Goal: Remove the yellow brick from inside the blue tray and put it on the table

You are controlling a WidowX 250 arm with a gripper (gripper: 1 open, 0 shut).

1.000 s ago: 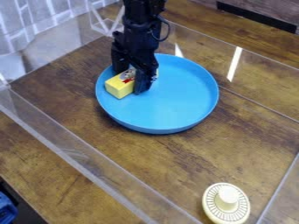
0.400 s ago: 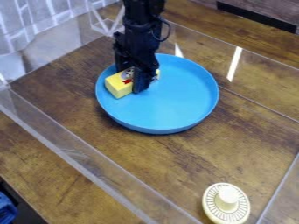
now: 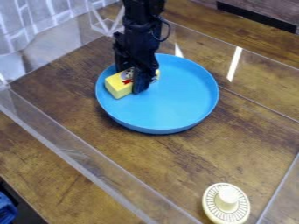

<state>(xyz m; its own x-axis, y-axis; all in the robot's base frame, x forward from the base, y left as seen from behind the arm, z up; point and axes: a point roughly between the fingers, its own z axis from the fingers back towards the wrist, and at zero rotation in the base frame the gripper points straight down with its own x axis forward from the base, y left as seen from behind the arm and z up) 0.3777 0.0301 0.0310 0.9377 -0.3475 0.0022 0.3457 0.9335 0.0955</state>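
The yellow brick (image 3: 119,84) lies inside the blue tray (image 3: 176,109) near its left rim, and the gripper (image 3: 136,78) seems clamped around the brick's middle, though the fingers hide the contact. Such a hold can let the brick pivot or slip out on lifting, and it falls back into the tray instead of reaching the table (image 3: 105,166).

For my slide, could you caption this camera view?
Gripper closed on the yellow brick inside the blue tray.

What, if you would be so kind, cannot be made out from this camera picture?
- Middle of the yellow brick: hidden behind the gripper.
- Whether the jaws actually touch the brick: too small and dark.
- Arm above the gripper: cut off by the top edge.
- Blue tray floor beneath the gripper: covered.
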